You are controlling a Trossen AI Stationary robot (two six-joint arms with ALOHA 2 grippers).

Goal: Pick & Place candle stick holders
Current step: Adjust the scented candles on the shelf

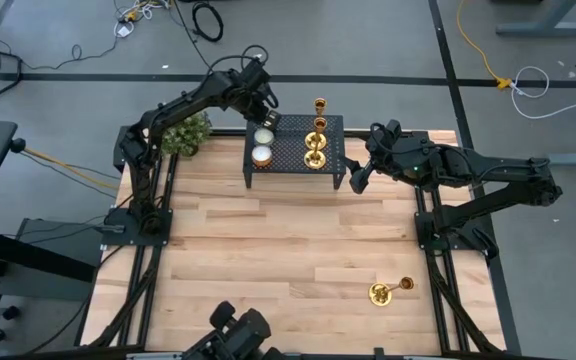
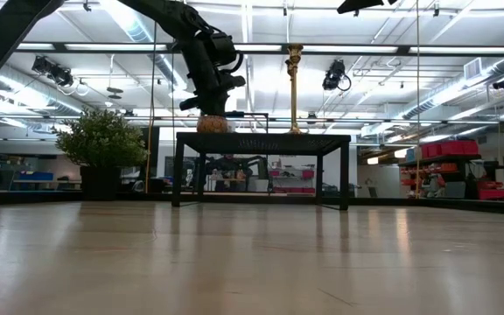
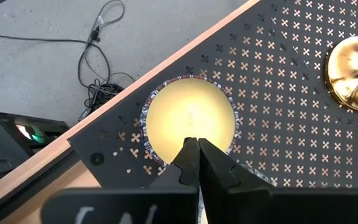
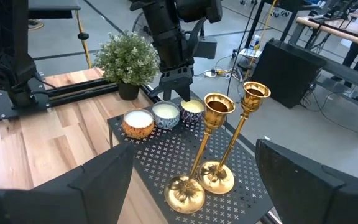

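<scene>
High view. Two candle stick holders [image 1: 316, 140] stand on the black perforated metal stand [image 1: 333, 124] at the far edge of the wooden table [image 1: 268, 250]; polished brass, each with a round flared base, thin stem and small cup. Both upright, long axis vertical, bases just beside one another. A third candle stick holder [image 1: 390, 291] lies on its side on the bare wood near the right front corner, well apart from the stand, its stem running from the base toward the right. Three round candle tins [image 1: 263, 146] sit on the stand's left part. The left gripper [image 1: 269, 120] hangs above them. The right gripper [image 1: 356, 180] sits just off the stand's right end. A small potted plant [image 1: 186, 134] stands left of the stand.

Low view. Stand seen as a dark four-legged bench; one upright holder rises tall from its top. The left arm comes down over a tin.

Left wrist view. Left gripper fingers pressed together, empty, over a round pale-wax tin; cross-shaped perforations cover the matte black top. Glossy brass base at the edge.

Right wrist view. Right gripper jaws spread wide, empty, facing the two upright holders; three tins in a row behind them.
</scene>
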